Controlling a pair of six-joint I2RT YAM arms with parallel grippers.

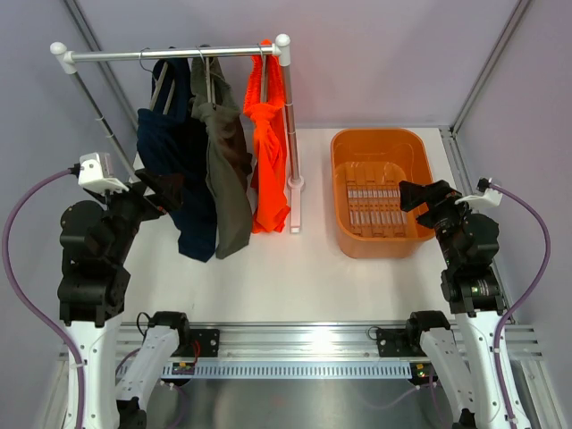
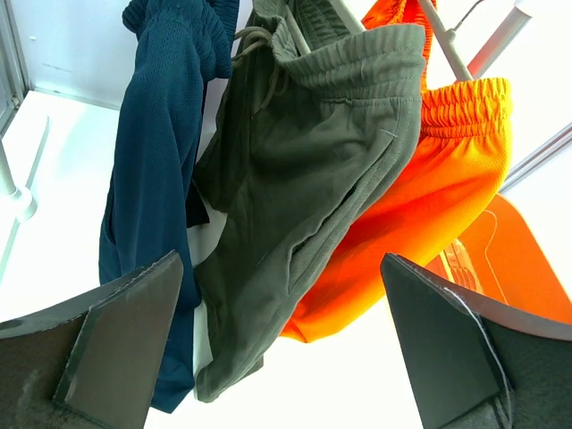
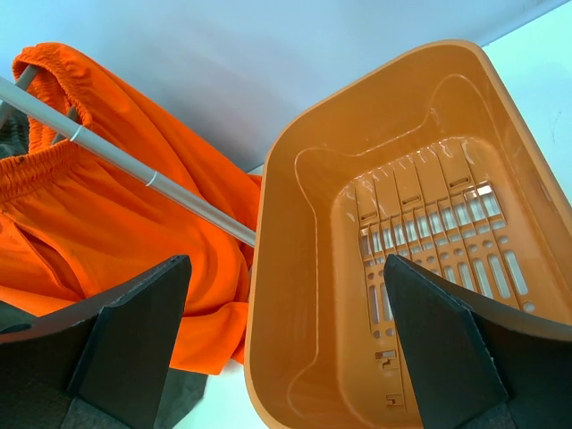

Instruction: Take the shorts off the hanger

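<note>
— What are your shorts made of?
— Soft cloth, all three. The navy shorts [image 2: 156,179] are a fine mesh knit. The olive-grey shorts [image 2: 304,179] are matte, with a drawstring and a ribbed waistband. The orange shorts [image 2: 438,179] have a slight sheen and a gathered elastic waist.
— Where do they hang?
— Limp and side by side on hangers [image 2: 444,45] from the metal rail [image 1: 170,55], at the back left of the white table [image 1: 295,268]. Navy is leftmost.
— And your grippers?
— Both gape wide, holding nothing. Your left gripper [image 2: 279,268] faces the olive-grey pair; your right gripper [image 3: 286,264] looks into the rounded, slotted plastic basket [image 3: 268,268].
</note>
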